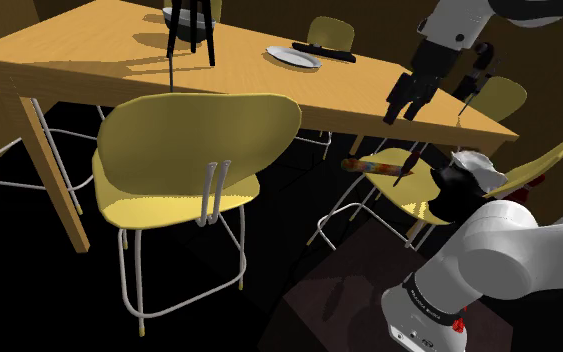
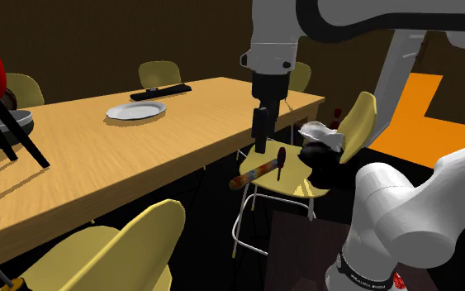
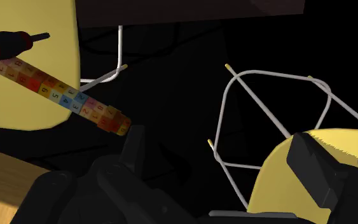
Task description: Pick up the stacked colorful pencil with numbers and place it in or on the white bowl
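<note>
Item: pencil [image 3: 56, 89], a stack of coloured numbered blocks, lying flat on a yellow chair seat [image 2: 292, 186] with its orange tip poking out past the seat's edge. Adjacent: a red-handled screwdriver [image 3: 6, 43] at the pencil's far end; whether they touch cannot be told. Gripper [image 3: 217, 137]: fingers apart, nothing between them, hanging above the chair close to the table [image 2: 139, 157] edge; the pencil lies off to one side of the fingers, not between them. Risks, as judged: a descent from this offset could land a finger on the overhanging tip and tip the pencil off the seat to the floor; a careless close could catch the screwdriver as well; a hard squeeze might split the stacked blocks; the table edge leaves little room for the hand. Destination: white bowl [image 2: 321, 134], apparently perched on a dark lump [image 2: 321, 165] on the same chair. Unclear: the bowl's inside, what the lump is, and the pencil's far end, cut off in the wrist view.
</note>
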You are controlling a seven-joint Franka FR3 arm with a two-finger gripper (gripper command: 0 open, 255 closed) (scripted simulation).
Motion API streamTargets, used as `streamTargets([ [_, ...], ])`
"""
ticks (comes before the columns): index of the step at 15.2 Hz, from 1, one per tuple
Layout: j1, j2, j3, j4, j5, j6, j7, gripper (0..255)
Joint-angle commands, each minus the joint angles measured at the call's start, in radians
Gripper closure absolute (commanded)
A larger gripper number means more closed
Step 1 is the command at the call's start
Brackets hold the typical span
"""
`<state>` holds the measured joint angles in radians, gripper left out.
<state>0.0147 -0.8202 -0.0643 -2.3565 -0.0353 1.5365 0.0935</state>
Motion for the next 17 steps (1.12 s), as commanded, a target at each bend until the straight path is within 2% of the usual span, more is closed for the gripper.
streamTargets([
  [1,0.0,0.0,0.0,0.0,0.0,0.0,0.0,0],
  [9,0.027,-0.072,-0.225,-0.187,-0.164,0.129,-0.399,0],
  [17,0.066,0.018,-0.496,-0.248,-0.336,0.31,-0.8,0],
])
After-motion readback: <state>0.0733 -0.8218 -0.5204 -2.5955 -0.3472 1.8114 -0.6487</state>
